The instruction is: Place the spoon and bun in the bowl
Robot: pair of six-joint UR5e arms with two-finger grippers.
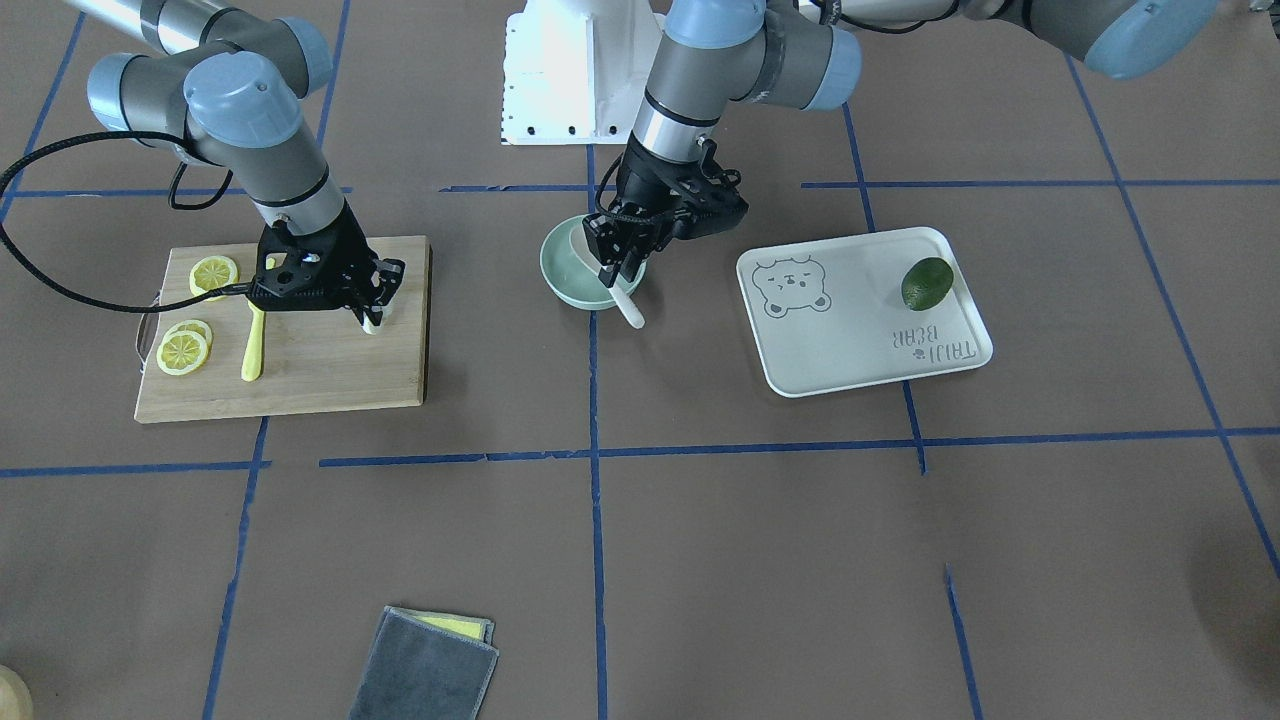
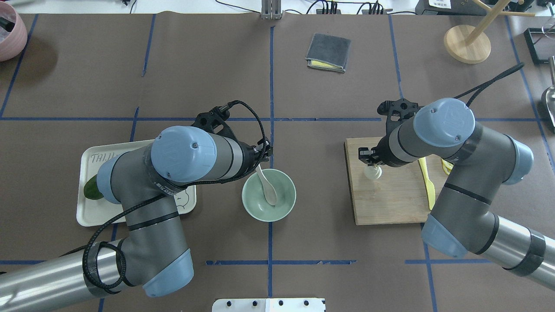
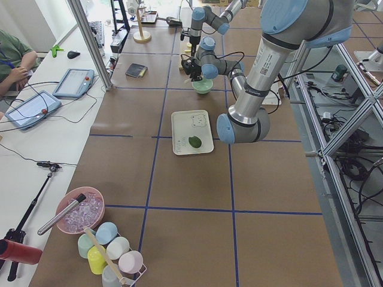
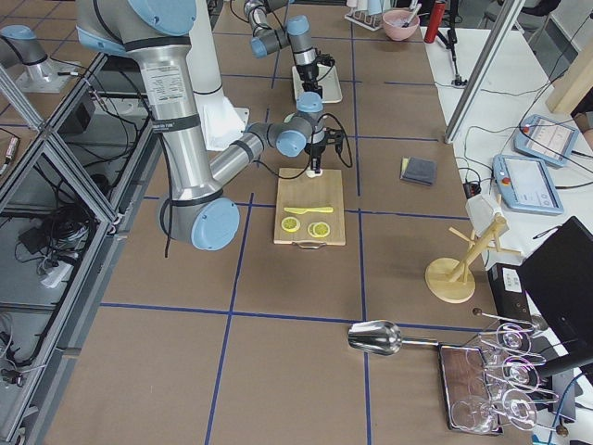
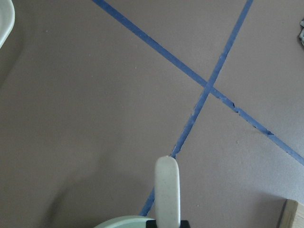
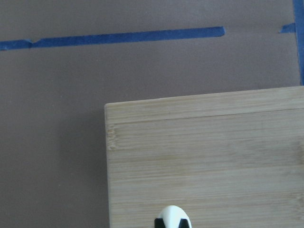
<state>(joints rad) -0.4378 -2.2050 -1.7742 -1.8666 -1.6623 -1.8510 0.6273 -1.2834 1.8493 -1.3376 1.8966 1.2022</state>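
The mint-green bowl (image 1: pixel 560 287) stands at the table's middle and also shows in the overhead view (image 2: pixel 256 209). My left gripper (image 1: pixel 615 272) is letting go of the handle of the pale spoon (image 1: pixel 629 308). The spoon's scoop (image 2: pixel 269 194) lies inside the bowl and its handle sticks out over the rim in the left wrist view (image 5: pixel 167 190). My right gripper (image 1: pixel 375 312) is low over the wooden cutting board (image 1: pixel 330 372), shut on the small white bun (image 2: pixel 372 172). The bun's top shows between the fingertips in the right wrist view (image 6: pixel 173 214).
On the board lie lemon slices (image 1: pixel 183 351) and a yellow plastic knife (image 1: pixel 254 345). A white bear tray (image 1: pixel 850 345) holds a green avocado (image 1: pixel 927 283). A folded grey cloth (image 1: pixel 425 665) lies on the operators' side. A wooden stand (image 2: pixel 467 43) is at the far right.
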